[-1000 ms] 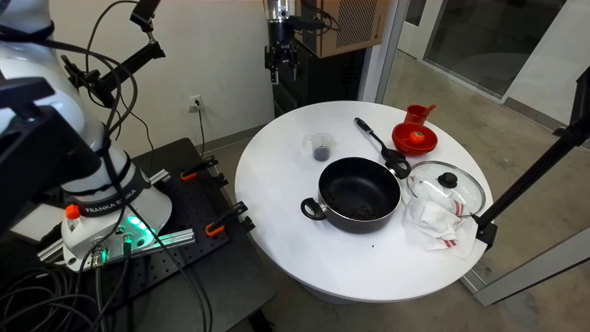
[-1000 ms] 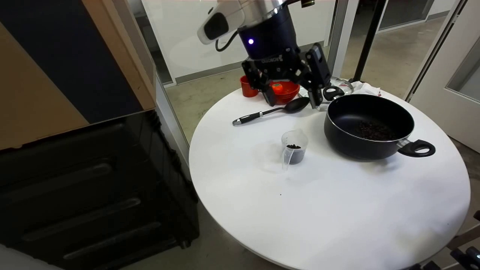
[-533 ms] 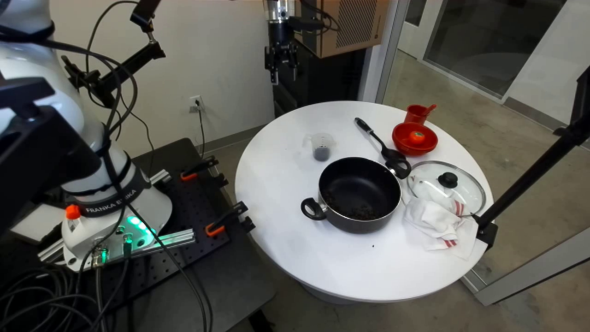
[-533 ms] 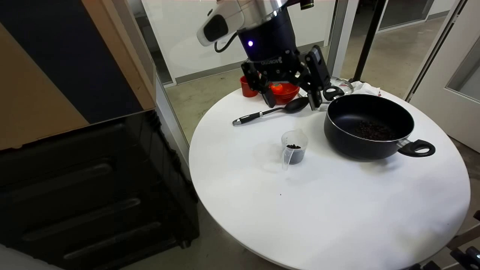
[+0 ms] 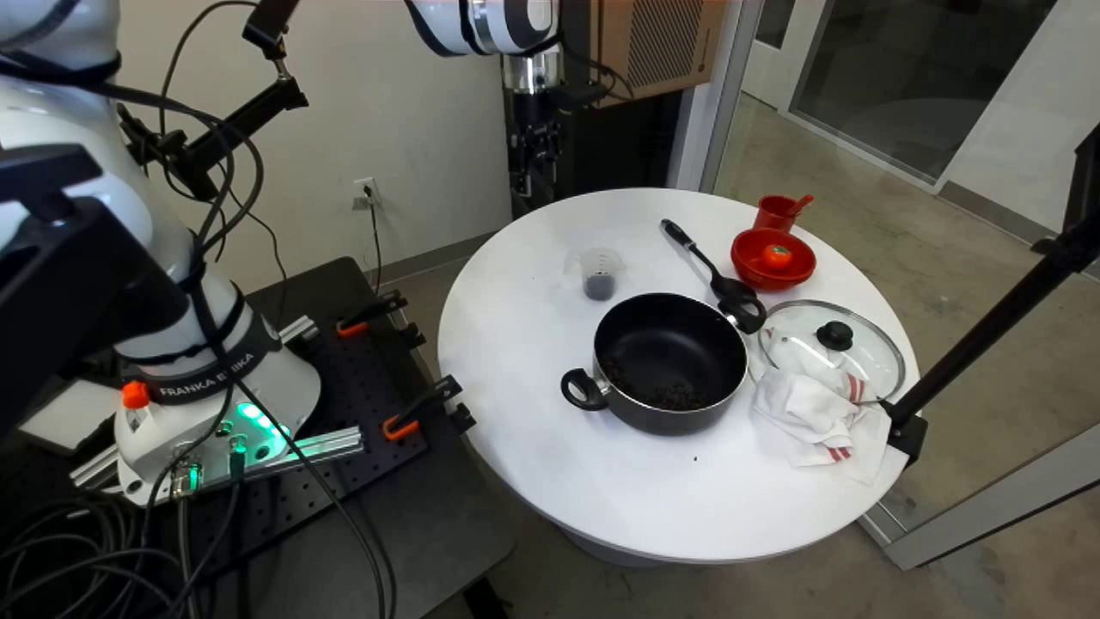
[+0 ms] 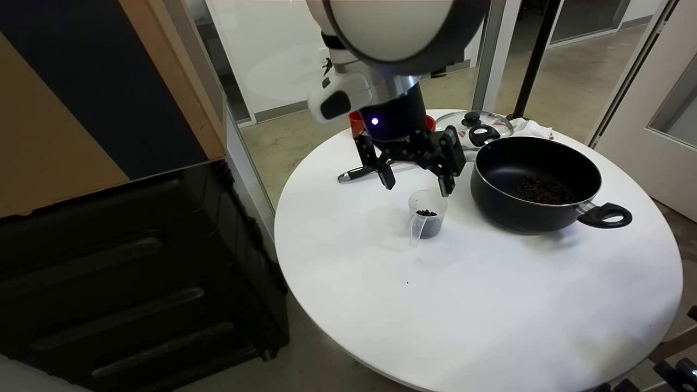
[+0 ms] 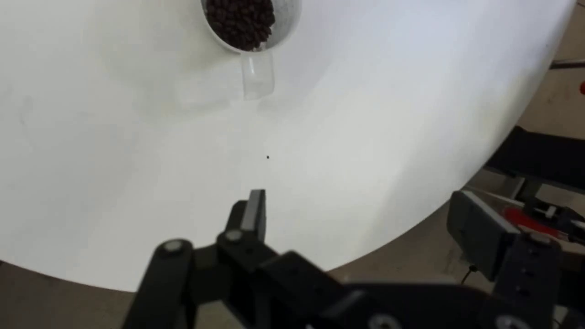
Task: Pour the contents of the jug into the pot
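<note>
The tool (image 6: pixel 417 186) hangs in the air, in the upper middle of the frame in an exterior view. Its two fingers (image 7: pixel 257 212) are spread wide. In the wrist view, one is low in the middle of the frame and one is low on the right. A big white arm (image 6: pixel 400 27) comes down to it from the top.

The jug (image 6: pixel 428 220) stands upright on the white table (image 6: pixel 490 310). It is clear, with a handle (image 7: pixel 257 75), and small dark beans (image 7: pixel 241 20) are inside. The wrist view shows it at the top of the frame, cut off by the edge. In an exterior view one fingertip shows right at the jug's top, but it is hard to say how near they really are.

The big black pot (image 6: pixel 512 215) is right of the jug in both exterior views. Dark bits (image 6: pixel 544 191) lie in it.

A black spoon (image 5: pixel 704 262) lies above the pot in an exterior view. In the upper right, a red bowl (image 5: pixel 769 282) holds a tomato (image 5: pixel 776 256). A red cup (image 5: pixel 775 217) with a red stick (image 5: pixel 801 204) is just beside it. Right of the pot are the glass lid (image 5: pixel 834 335) and a striped white cloth (image 5: pixel 816 417).
</note>
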